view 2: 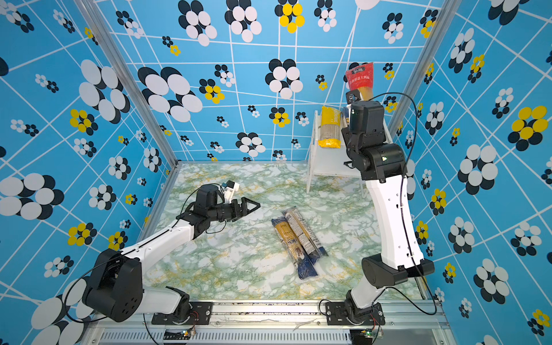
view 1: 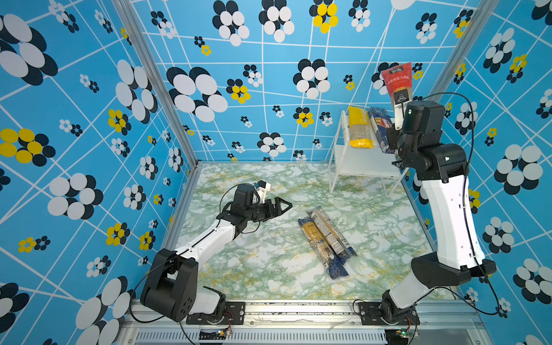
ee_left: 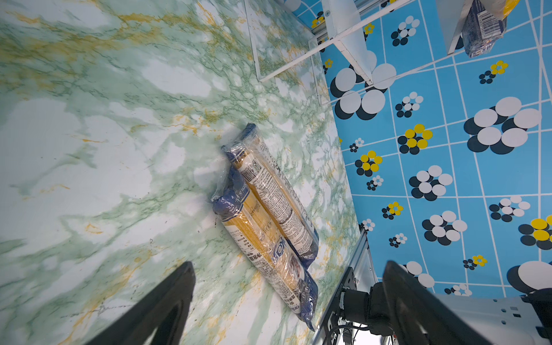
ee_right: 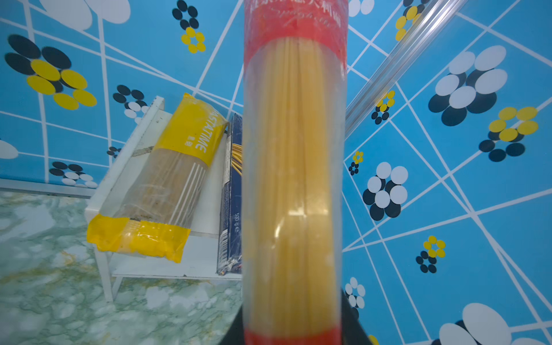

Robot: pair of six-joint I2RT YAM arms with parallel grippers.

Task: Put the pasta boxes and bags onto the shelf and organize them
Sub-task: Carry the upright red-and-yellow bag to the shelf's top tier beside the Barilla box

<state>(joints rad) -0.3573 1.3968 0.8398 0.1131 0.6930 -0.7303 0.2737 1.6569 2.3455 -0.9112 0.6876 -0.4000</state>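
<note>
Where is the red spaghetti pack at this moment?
In both top views the red spaghetti pack is at the back right, raised in the right claw, above the white shelf, near the dark blue Barilla box.

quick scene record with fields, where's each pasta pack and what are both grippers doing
shelf: yellow pack and blue box side by side on top board
right gripper: shut on red pack, held upright near shelf
table: two clear packs lying side by side, touching
left gripper: open, empty, above table near clear packs
not yet shelved: red pack, clear packs
</note>
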